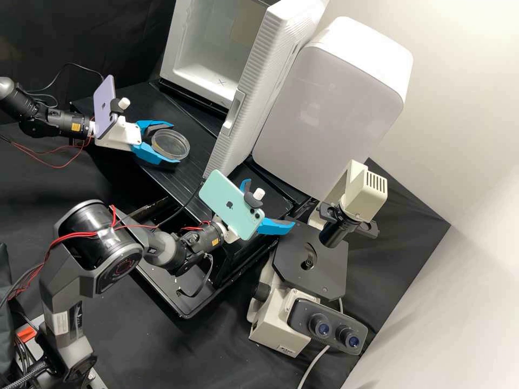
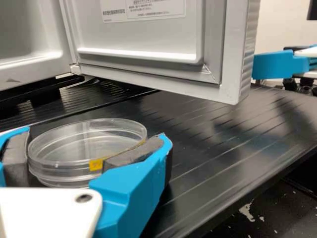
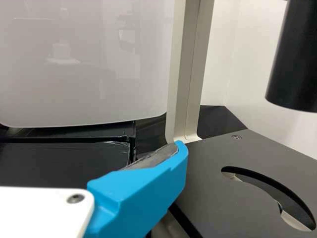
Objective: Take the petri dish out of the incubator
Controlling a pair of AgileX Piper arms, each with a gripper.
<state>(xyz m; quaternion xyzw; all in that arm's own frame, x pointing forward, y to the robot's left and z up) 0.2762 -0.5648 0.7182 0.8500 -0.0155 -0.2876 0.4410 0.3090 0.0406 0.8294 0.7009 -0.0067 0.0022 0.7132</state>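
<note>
Dish [image 1: 170,145] is out of the incubator [image 1: 208,46], clenched btw the two blue fingers [image 2: 133,168] of the L gripper [image 1: 172,143], one finger on each side of its rim. It's clear, held level, w/ a small yellow mark [image 2: 95,164] on its side wall. It sits over the ribbed black tray [image 2: 223,139] in front of the incubator, left of the open door [image 1: 254,92] and a bit nearer than the chamber opening. Whether its base touches the tray or hangs just above it, can't tell.

Incubator stands at the far end of the bench. Its door is swung wide toward the near right, and the chamber is white inside. Just right of the door is a big white box [image 1: 330,102].

R gripper [image 1: 282,225] hangs near-right of the dish, well apart from it, past the door's near edge and just left of the stage [image 1: 311,259] of the microscope [image 1: 281,324]. It's open. The microscope is at near right, eyepieces [image 1: 334,332] facing the near edge, w/ a black tube [image 1: 332,233] above the stage hole.

A purple phone [image 1: 102,105] is clipped on the L wrist and a teal phone [image 1: 231,204] on the R wrist.
</note>
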